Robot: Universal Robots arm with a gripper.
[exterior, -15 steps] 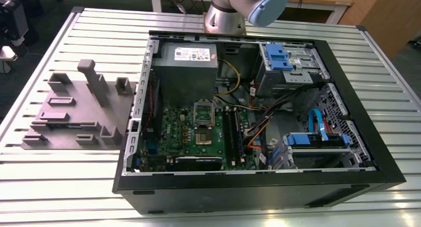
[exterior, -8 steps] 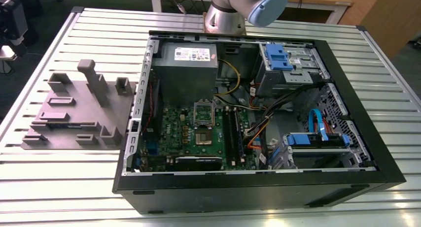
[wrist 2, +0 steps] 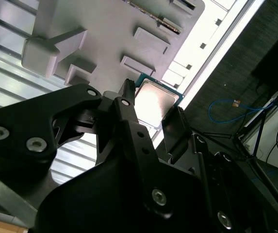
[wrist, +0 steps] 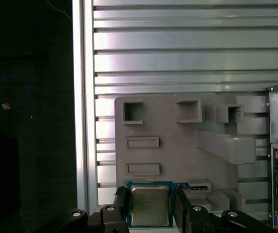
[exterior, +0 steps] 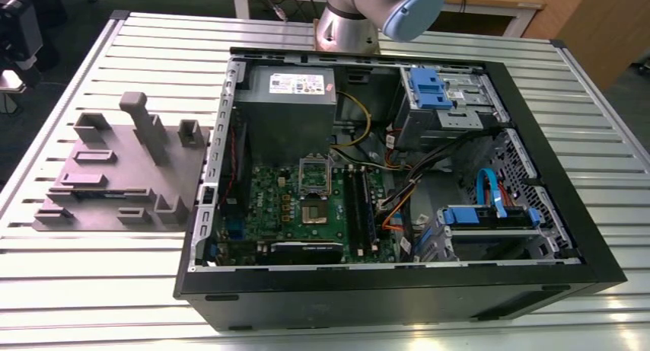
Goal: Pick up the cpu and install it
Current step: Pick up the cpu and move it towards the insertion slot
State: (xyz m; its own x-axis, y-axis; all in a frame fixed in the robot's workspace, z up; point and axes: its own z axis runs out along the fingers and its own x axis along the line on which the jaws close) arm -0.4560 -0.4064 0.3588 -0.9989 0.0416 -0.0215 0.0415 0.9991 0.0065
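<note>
Here, in the first wrist view, we see the cpu (wrist: 150, 206) held between the two black fingers (wrist: 121, 201) of the gripper (wrist: 150, 196); the jaws are closed on its two opposite edges. Behind it lies the grey fixture block (wrist: 177, 141) on the slatted table (wrist: 177, 58). In the exterior view's left this block stands just beside the open computer case (exterior: 406, 290).
</note>
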